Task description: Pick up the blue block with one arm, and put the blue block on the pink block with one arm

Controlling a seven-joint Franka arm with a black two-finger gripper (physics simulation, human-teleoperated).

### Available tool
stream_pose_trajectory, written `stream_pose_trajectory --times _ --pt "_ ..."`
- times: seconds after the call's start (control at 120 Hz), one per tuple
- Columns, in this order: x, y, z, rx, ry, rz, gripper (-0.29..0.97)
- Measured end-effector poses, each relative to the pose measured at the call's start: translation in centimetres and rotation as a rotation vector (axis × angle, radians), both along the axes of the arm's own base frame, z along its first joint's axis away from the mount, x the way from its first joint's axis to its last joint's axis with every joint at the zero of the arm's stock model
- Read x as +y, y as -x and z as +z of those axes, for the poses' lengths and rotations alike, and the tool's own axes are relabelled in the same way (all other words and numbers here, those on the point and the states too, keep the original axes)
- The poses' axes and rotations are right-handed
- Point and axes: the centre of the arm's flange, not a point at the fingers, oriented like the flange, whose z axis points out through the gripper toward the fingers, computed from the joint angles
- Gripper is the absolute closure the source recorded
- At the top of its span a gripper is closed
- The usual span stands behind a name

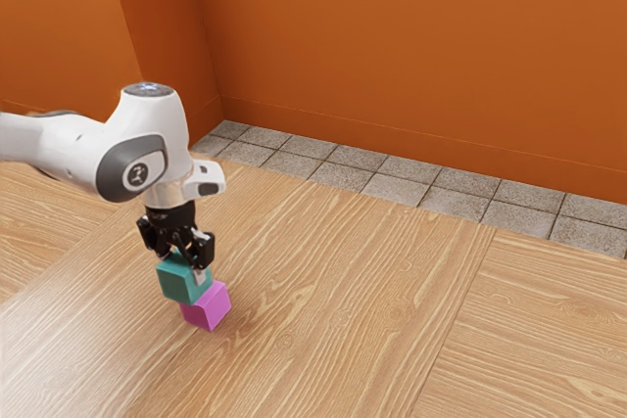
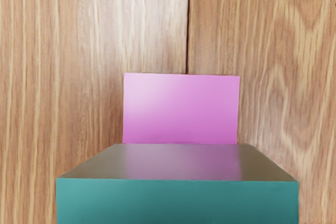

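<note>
Exterior view first: my arm (image 1: 93, 149) comes in from the exterior view's left and points straight down over the wooden table (image 1: 353, 271). The gripper (image 1: 183, 263) has its two black fingers closed partway onto the blue block (image 1: 175, 284), one on each side, so the block is clamped between them. On my screen the block looks more teal than blue. It sits only partly over the pink block (image 1: 209, 307), overlapping that block's top towards the exterior view's left. I cannot tell whether the two are touching or a sliver apart. Both blocks are well inside the table, far from the far edge that meets the grey floor tiles (image 1: 392, 178) and the orange wall (image 1: 411, 36).

Wrist view next: the blue block (image 2: 177, 200) looms large just under my hand, with its top face and one side face showing. Beyond it the pink block (image 2: 181, 108) shows as a flat rectangle, partly covered by the blue one. The pink block lies across a dark seam between two boards of the table (image 2: 79, 51).
</note>
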Motion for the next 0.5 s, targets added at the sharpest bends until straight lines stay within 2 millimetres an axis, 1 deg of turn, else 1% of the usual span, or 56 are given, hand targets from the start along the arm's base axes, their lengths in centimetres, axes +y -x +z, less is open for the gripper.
stream_pose_trajectory --times 0.4,0.5 --pt "-0.57 -0.56 0.07 -0.011 0.005 -0.059 0.40" --pt "-0.81 -0.82 -0.28 -0.006 0.005 -0.069 0.40"
